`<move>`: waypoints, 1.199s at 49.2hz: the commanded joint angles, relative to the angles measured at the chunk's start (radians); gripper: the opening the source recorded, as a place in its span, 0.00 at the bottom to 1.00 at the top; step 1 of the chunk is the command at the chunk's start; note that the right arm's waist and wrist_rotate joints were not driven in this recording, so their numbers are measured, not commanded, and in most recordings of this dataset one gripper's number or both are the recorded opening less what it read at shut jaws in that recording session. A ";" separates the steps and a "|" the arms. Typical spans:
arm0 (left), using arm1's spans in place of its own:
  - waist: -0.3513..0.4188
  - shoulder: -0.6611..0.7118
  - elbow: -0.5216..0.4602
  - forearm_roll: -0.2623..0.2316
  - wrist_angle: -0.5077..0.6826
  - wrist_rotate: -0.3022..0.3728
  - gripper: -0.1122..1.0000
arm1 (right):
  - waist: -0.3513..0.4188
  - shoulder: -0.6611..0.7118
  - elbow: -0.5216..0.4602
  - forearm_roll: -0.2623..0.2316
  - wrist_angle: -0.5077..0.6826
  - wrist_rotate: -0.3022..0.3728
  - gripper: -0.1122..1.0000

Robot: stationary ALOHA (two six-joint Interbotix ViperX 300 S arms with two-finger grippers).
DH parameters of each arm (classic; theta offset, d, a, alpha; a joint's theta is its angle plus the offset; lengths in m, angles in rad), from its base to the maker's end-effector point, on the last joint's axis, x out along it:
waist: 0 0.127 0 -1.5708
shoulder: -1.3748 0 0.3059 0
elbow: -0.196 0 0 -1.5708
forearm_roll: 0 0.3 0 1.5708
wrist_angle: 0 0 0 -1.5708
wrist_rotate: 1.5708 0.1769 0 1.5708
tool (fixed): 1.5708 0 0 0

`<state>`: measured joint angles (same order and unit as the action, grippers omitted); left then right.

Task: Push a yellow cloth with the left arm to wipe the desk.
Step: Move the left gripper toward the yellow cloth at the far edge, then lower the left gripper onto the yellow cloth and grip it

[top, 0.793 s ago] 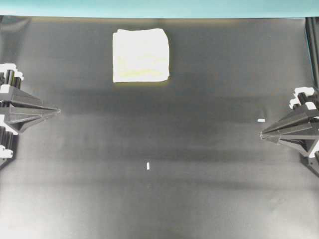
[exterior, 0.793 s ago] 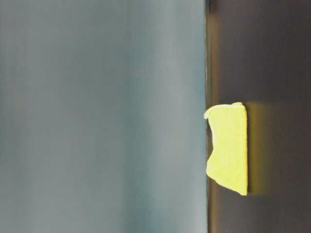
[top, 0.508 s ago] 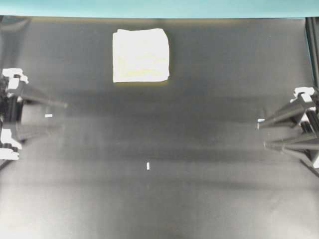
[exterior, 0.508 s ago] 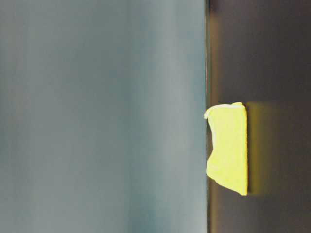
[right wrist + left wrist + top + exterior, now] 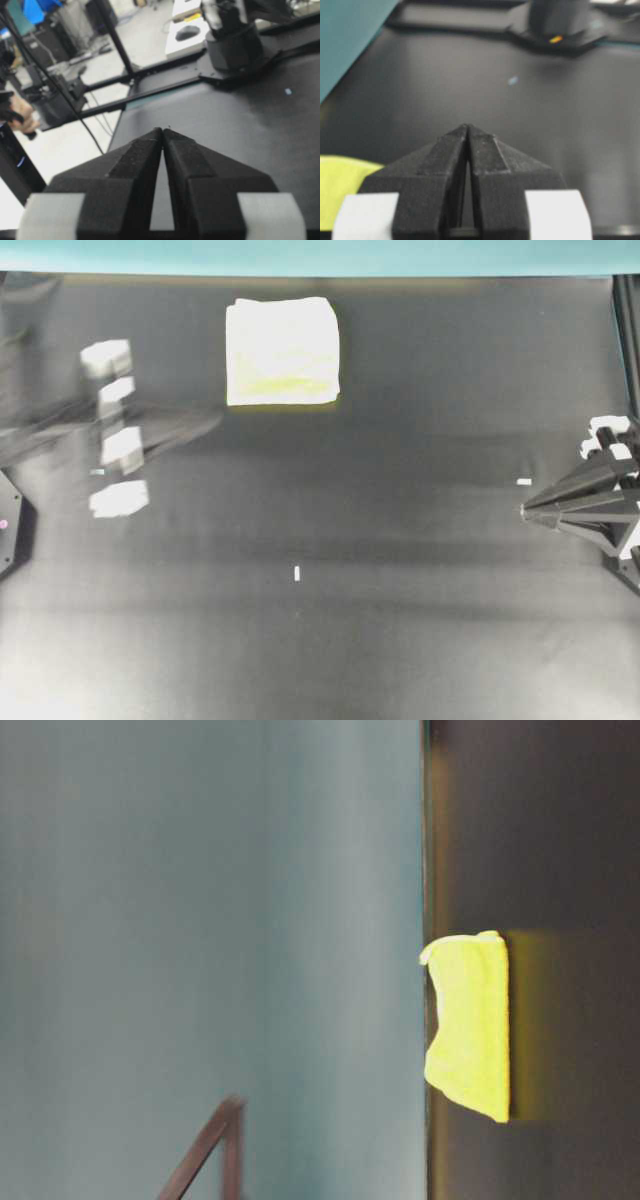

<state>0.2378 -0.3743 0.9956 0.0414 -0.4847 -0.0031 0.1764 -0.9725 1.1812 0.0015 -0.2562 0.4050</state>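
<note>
The blurred thin black left arm's gripper [image 5: 205, 423], jaws pressed together, points near the folded pale-yellow towel cloth [image 5: 282, 350]. It lies on the matte black desk [image 5: 400, 590]. The wedge-shaped right gripper [image 5: 527, 510] is closed too.

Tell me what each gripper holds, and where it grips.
Nothing. The left gripper and right gripper are both shut and empty; the yellow cloth lies untouched on the desk.

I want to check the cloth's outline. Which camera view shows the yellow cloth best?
The overhead view: the whole yellow cloth lies there as a full square. The table-level view shows only its side profile, the left wrist view only a corner, and the right wrist view none.
</note>
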 commanded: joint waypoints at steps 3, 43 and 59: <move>0.072 0.179 -0.114 0.003 -0.031 -0.002 0.10 | 0.002 0.003 -0.018 0.002 -0.002 -0.002 0.30; 0.272 0.684 -0.367 0.003 0.017 -0.014 0.81 | 0.002 -0.002 -0.012 0.003 0.009 -0.002 0.30; 0.270 0.692 -0.333 0.003 0.061 -0.015 0.83 | 0.002 -0.002 -0.005 0.003 0.009 0.000 0.30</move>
<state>0.5123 0.3252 0.6565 0.0414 -0.4234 -0.0169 0.1779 -0.9787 1.1827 0.0031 -0.2424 0.4034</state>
